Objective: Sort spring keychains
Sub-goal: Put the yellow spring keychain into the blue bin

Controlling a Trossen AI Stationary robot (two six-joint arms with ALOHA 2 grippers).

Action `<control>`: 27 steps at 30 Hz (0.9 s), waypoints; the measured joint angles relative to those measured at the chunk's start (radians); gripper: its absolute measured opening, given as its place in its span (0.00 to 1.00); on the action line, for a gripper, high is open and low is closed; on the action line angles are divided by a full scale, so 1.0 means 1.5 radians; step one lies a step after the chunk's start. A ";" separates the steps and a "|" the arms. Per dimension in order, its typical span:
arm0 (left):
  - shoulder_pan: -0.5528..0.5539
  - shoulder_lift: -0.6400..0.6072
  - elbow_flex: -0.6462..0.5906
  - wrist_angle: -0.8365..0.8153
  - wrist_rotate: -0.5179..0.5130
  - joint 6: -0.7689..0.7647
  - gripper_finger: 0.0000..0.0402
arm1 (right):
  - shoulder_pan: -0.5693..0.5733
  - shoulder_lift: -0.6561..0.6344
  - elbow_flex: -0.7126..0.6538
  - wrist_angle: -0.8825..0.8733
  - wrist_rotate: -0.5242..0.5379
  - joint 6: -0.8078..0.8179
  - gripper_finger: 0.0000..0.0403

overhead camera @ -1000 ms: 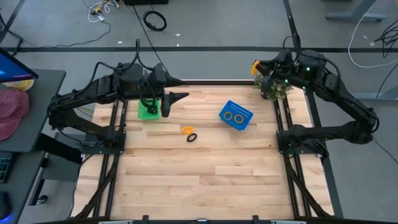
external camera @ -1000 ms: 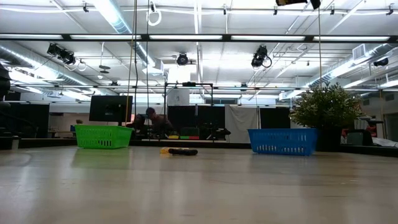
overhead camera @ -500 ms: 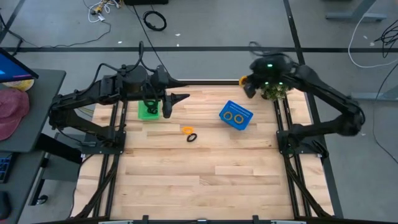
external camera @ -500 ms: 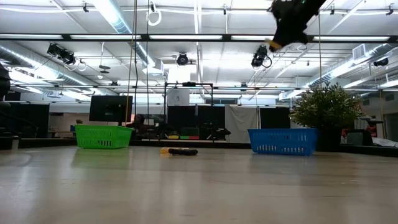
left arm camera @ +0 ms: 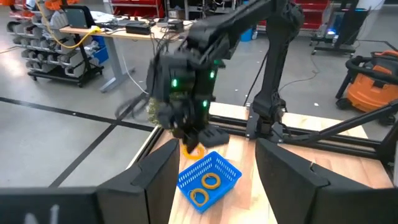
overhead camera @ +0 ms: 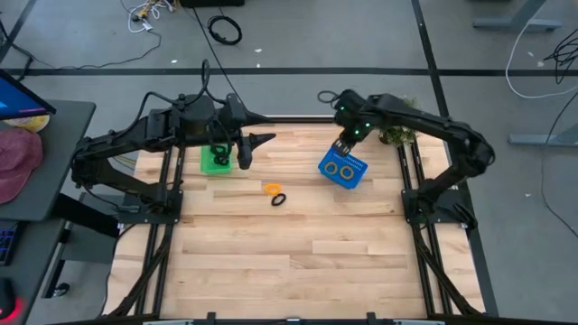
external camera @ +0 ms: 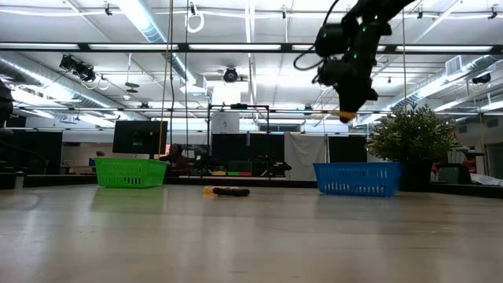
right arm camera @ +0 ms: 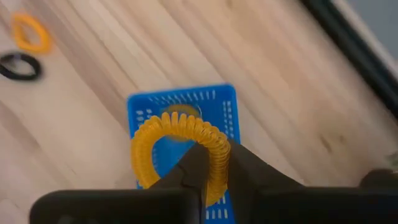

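My right gripper (overhead camera: 342,144) hangs above the blue basket (overhead camera: 354,177) and is shut on an orange spring keychain (right arm camera: 177,134). The low view shows that gripper (external camera: 346,112) well above the basket (external camera: 357,178). Two orange keychains (overhead camera: 341,168) lie in the blue basket. One orange keychain (overhead camera: 272,189) and one black keychain (overhead camera: 278,199) lie flat on the table between the baskets. My left gripper (overhead camera: 256,152) waits open beside the green basket (overhead camera: 213,162). The left wrist view looks across at the right gripper and its orange keychain (left arm camera: 193,149). My right gripper pinches the orange keychain's coil (right arm camera: 216,163) between its two fingers, at one spot on the ring. The fingers point down from above. The ring is lifted clear and stands out ahead of the fingertips, over the blue basket (right arm camera: 222,99).
A potted plant (overhead camera: 397,134) stands at the table's far right corner, behind the blue basket. The near half of the wooden table (overhead camera: 298,262) holds nothing. Metal frame rails run along the left and right edges.
My right arm has swung from the far right corner by the plant toward the table's left and down. It has carried the orange keychain to a place above the blue basket. My left arm has kept still.
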 joint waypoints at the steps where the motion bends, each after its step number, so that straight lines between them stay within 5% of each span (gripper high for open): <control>1: 0.000 0.000 0.000 0.000 0.000 0.000 0.54 | 0.000 0.008 -0.009 0.002 0.000 0.000 0.11; 13: 0.000 0.000 0.000 -0.001 0.000 0.007 0.54 | 0.004 0.018 -0.174 0.168 -0.040 0.059 0.11; 27: 0.000 0.000 0.000 -0.001 -0.005 0.011 0.54 | 0.040 0.086 -0.189 0.182 -0.028 0.079 0.14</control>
